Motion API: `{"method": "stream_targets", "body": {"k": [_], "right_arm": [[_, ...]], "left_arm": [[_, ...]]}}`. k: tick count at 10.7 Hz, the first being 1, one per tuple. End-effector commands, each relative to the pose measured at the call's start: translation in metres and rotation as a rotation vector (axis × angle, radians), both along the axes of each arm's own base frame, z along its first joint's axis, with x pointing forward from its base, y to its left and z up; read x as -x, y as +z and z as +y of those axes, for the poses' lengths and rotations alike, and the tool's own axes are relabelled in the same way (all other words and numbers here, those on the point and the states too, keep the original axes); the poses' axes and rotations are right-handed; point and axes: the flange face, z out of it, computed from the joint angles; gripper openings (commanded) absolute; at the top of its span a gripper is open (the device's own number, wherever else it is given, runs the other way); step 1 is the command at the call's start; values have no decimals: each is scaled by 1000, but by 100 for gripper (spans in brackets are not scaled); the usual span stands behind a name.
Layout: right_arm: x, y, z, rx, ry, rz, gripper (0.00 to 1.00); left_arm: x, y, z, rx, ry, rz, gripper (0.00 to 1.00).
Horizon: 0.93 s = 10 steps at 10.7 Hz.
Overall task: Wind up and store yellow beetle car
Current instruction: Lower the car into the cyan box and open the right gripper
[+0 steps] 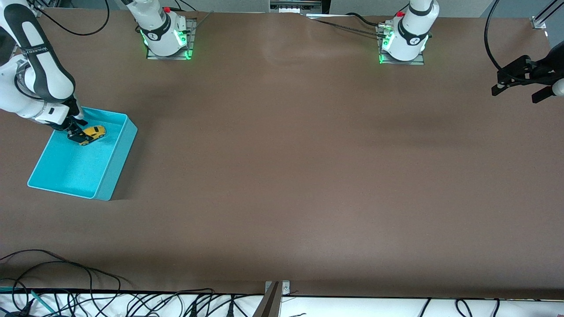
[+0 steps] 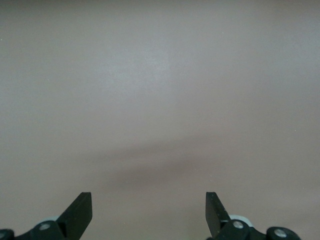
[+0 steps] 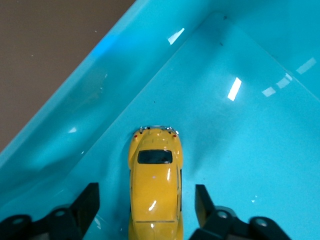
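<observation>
A: Right gripper first. Status?

B: Down inside the turquoise bin, fingers spread either side of the yellow beetle car, small gap each side, not pinching it. Car sits on the bin floor, at the end of the bin farther from the front cam.

A: Car looks?

B: Tiny, glossy yellow-orange, rounded beetle body, dark window on top, chrome bumper at the end pointing away from the gripper. Upright on its wheels as far as I can tell.

A: What does wrist cam give that front doesn't?

B: Right wrist shows the gaps btw fingers and car, plus the bumper and window detail. Front view has the gripper overlapping one end of the car, so contact can't be judged there. Front shows the bin's place though: on the brown table at the right arm's end.

A: Left gripper?

B: Left gripper waits up over the table edge at the left arm's end, well apart from the bin. Jaws wide, nothing btw them; left wrist cam shows both fingertips over bare brown surface.

A: Other stuff?

B: Black cables along the table edge nearest the front cam. Right arm's own links cover the bin's corner nearest its wrist.
</observation>
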Motion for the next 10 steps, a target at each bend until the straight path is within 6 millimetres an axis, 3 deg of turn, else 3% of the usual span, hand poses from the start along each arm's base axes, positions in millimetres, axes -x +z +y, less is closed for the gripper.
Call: {"method": "stream_targets", "body": {"k": [1,6,10], "right_arm": [[-1,20,-1,3,2,5,100],[-35,86,36,4,-147,9,100],[-84,157,112,56,-375,-6,100]], "left_arm": [[2,9,0,9,1,-3,100],[2,9,1,8,4,-4,100],[1,8,0,9,4,-3,100]]}}
